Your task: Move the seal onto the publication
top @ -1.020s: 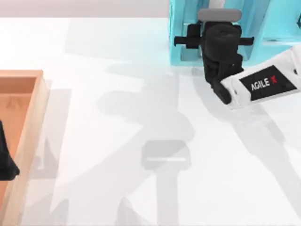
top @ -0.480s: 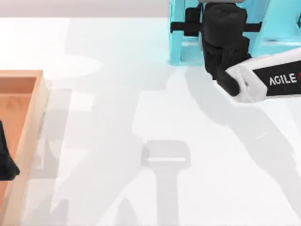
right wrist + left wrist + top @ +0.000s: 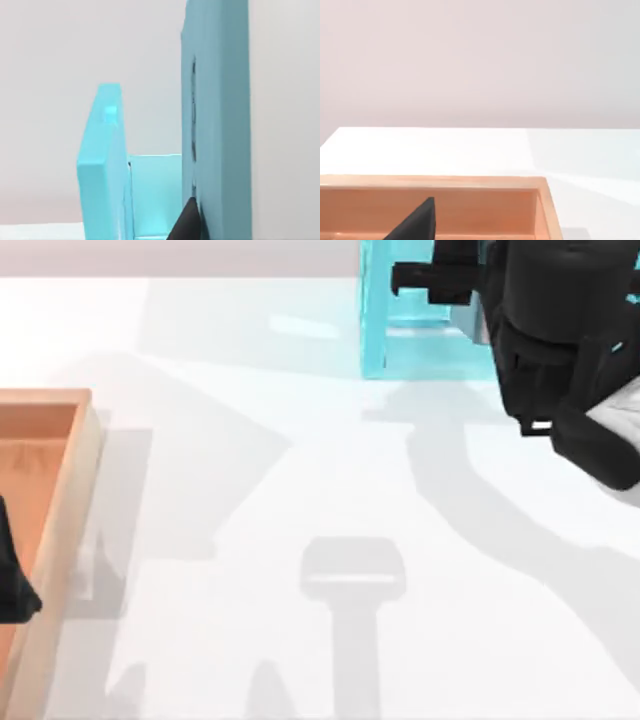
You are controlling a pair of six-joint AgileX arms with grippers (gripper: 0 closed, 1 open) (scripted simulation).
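Here's the table (image 3: pixel 300 440), white and crossed by soft grey shadows, with two containers to watch. Over on the left sits a shallow wooden box (image 3: pixel 62 500), its pale rim running down towards the near edge and its orange-brown floor stretching off the side. The left gripper (image 3: pixel 12 585) is parked there, a black shape over the box's floor by the left edge. From the left wrist the box's rim (image 3: pixel 470 181) runs straight across, its inner wall shows plain wood, and a black wedge of the left gripper (image 3: pixel 415 224) pokes up in front of that wall. Released or clenched? I cannot tell.

Now to the far side, right of centre, where a light-blue shelf unit (image 3: pixel 400 340) stands at the back edge of the table. The right gripper (image 3: pixel 530 310) hangs above it, a big black mass that covers much of the unit, a black bar reaching out over the shelf's open section and the white arm trailing off to the right. From the right wrist, two upright blue panels (image 3: pixel 220 125) frame a narrow compartment with a blue back wall. A dark tip of the right gripper (image 3: pixel 189 222) sits right against the taller panel, at the mouth of that compartment. Whether this claw is released, clenched or grasping something, I cannot tell.

And the seal and the publication? Where they lie, I cannot tell.
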